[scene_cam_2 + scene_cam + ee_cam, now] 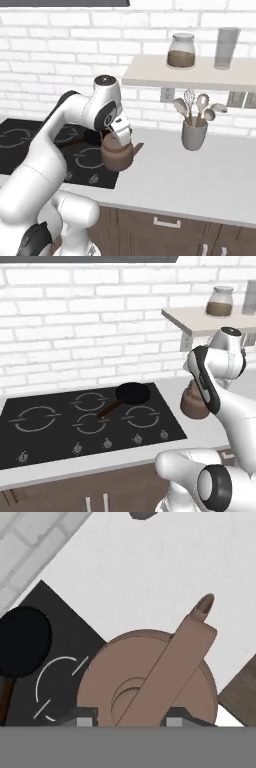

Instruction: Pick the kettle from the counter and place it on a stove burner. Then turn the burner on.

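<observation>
The kettle (118, 154) hangs clear of the counter (200, 175), just off the cooktop's right edge, its spout pointing away from the stove. The gripper (118, 134) is clamped on its arched handle from above. The largest burner (34, 419) lies far across the glass to the left, past the frying pan (132, 393).

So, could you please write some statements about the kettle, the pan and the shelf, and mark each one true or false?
1. The gripper is shut on the kettle by its handle. True.
2. The kettle stands on the largest burner ring. False: it hangs at the cooktop's right edge, held by the gripper.
3. A black frying pan lies on the cooktop. True.
4. The shelf carries the utensil jar. False: the utensil jar stands on the counter below it.
5. A brown-filled glass jar sits on the shelf. True.
</observation>
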{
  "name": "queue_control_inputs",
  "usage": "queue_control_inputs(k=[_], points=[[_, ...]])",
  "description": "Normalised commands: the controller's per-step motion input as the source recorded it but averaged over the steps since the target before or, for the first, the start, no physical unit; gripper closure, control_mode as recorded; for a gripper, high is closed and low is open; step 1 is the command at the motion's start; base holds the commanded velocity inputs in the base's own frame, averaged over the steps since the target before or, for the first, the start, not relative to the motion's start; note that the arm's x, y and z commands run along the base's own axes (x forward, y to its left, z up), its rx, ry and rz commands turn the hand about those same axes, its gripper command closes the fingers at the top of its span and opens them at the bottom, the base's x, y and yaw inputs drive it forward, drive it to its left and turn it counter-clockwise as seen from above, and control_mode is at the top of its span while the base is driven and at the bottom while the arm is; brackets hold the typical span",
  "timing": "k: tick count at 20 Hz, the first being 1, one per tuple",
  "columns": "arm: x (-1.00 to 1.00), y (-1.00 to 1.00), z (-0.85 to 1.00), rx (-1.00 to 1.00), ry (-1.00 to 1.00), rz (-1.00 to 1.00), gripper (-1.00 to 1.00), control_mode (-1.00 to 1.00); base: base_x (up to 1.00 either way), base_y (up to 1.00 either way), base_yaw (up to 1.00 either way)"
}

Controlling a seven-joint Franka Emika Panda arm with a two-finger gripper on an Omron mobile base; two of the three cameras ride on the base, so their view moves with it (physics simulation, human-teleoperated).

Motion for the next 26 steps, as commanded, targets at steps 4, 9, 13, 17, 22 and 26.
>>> queue_control_inputs(k=[4,9,13,17,22,26], points=[[0.0,0.0,0.0,0.0,0.0,0.0,1.0,1.0,-0.11,1.0,0.0],[0.0,0.0,0.0,0.0,0.0,0.0,1.0,1.0,0.0,1.0,-0.04],[0.0,0.0,0.0,0.0,0.0,0.0,1.0,1.0,0.07,1.0,-0.1],[0.0,0.0,0.0,0.0,0.0,0.0,1.0,1.0,0.35,1.0,-0.14],[0.1,0.02,0.0,0.0,0.0,-0.01,1.0,-1.0,0.42,0.53,-0.11],[0.38,0.04,0.0,0.0,0.0,-0.03,1.0,-1.0,0.0,0.0,0.0]])
